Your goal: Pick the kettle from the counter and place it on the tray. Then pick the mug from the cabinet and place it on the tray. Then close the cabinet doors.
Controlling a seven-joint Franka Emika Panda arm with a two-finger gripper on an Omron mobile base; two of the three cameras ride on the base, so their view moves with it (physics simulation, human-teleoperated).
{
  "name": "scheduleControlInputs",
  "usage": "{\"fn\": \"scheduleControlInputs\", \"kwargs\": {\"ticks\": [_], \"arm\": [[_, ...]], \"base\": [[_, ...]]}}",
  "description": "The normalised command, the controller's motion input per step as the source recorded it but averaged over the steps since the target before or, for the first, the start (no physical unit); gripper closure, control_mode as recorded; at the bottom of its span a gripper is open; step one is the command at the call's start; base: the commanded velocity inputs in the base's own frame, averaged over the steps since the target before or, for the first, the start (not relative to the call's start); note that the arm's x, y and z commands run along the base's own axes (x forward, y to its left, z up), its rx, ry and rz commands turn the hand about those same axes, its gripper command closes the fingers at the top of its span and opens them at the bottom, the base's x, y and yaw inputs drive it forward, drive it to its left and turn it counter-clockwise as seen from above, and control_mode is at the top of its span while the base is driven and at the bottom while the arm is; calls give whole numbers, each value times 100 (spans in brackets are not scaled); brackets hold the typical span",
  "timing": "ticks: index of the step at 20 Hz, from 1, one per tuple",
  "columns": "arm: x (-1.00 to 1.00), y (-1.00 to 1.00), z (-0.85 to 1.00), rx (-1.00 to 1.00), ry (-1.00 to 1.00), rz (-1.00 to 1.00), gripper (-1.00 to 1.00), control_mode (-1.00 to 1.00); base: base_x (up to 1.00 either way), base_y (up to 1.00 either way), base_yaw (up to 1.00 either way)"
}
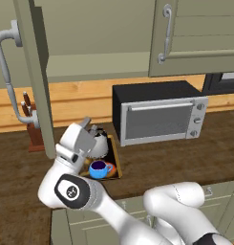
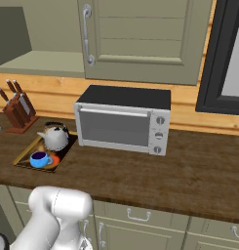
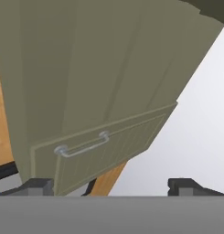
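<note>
The tray (image 1: 114, 154) (image 2: 23, 155) lies on the counter (image 1: 175, 158) (image 2: 179, 171), left of a toaster oven. On it stand the silvery kettle (image 1: 100, 143) (image 2: 55, 138) and the blue mug (image 1: 99, 168) (image 2: 39, 159). The cabinet (image 1: 90, 43) (image 2: 38, 62) gapes on its left half. Its left door (image 1: 37, 81) swings out toward me, edge-on, with its bar handle (image 1: 6, 76). The right door (image 1: 199, 33) (image 2: 145, 34) covers the right half. My gripper (image 1: 88, 125) (image 3: 111, 186) is open and empty, just right of the left door's lower edge, above the tray. It looks up at a panelled door (image 3: 109, 141).
A black and silver toaster oven (image 1: 159, 115) (image 2: 123, 119) stands on the counter right of the tray. A knife block (image 1: 32, 125) (image 2: 16, 110) sits at the back left. A dark-framed window (image 2: 226, 58) is on the right. Drawers (image 2: 140, 229) run under the counter.
</note>
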Motion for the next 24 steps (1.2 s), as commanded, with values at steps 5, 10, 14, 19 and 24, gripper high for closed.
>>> {"fn": "scheduleControlInputs", "kwargs": {"ticks": [5, 10, 14, 19, 24], "arm": [[0, 23, -5, 0, 1, 0, -100, -100], [0, 25, -9, 0, 0, 0, -100, -100], [0, 21, -3, 0, 0, 0, -100, -100], [0, 27, -2, 0, 0, 0, -100, -100], [0, 33, -3, -1, 0, 0, -100, -100]], "base": [[0, 0, 0], [0, 0, 0], [0, 0, 0], [0, 0, 0], [0, 0, 0]]}}
